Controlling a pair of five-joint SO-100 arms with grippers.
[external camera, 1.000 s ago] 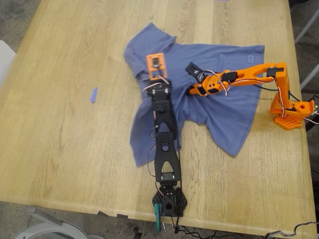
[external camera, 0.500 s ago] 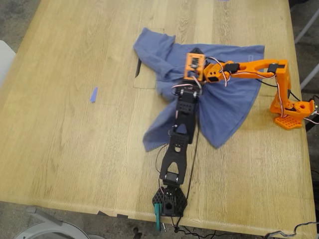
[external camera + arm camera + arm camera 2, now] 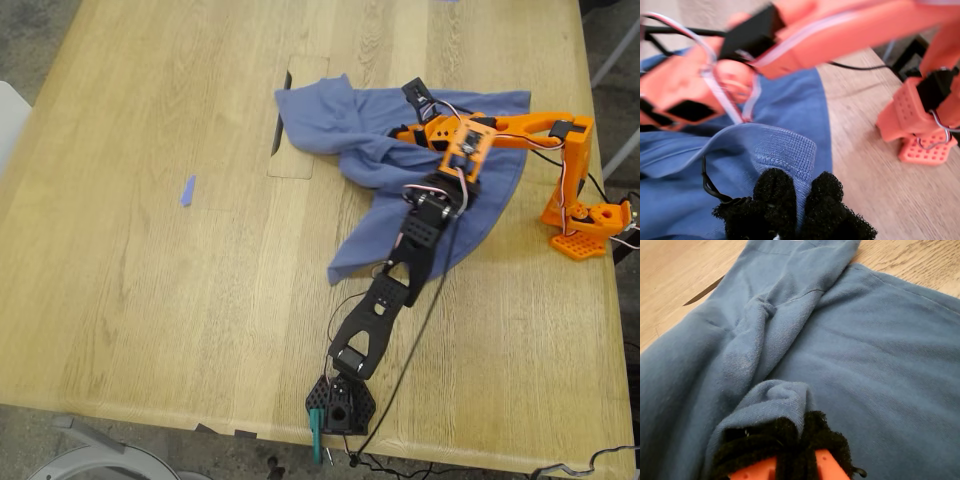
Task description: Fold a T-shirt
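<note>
T-shirt [image 3: 400, 150] lies bunched on the counter [image 3: 150, 250], toward the exterior view's upper right; one part trails as a ridge to the view's upper left, another hangs down toward the black arm.

My first hand [image 3: 799, 210], on the black arm: black padded fingers [image 3: 774, 192] pinched together on a ribbed hem edge of the shirt, lifted fabric bowed above them. The orange arm crosses just above this hand in the first wrist view; its base [image 3: 588, 222] sits at the counter's edge on the exterior view's right.

My second hand [image 3: 790, 440], on the orange arm: clamped on a rolled fold of the shirt, cloth stretching away in ropy creases.

Risks, as I judge them:
- Both arms overlap over the shirt in the exterior view (very little clearance). Any further pull across could knock linkages together or snag the loose wires [image 3: 455, 115].
- Each pinch holds only a narrow edge; tension between the two grips could slip one free.
- Cloth is twisted, not flat, so laying it down now would likely set a crooked, lumpy fold.
- Small blue strip [image 3: 187, 190] lies well apart; no concern.
</note>
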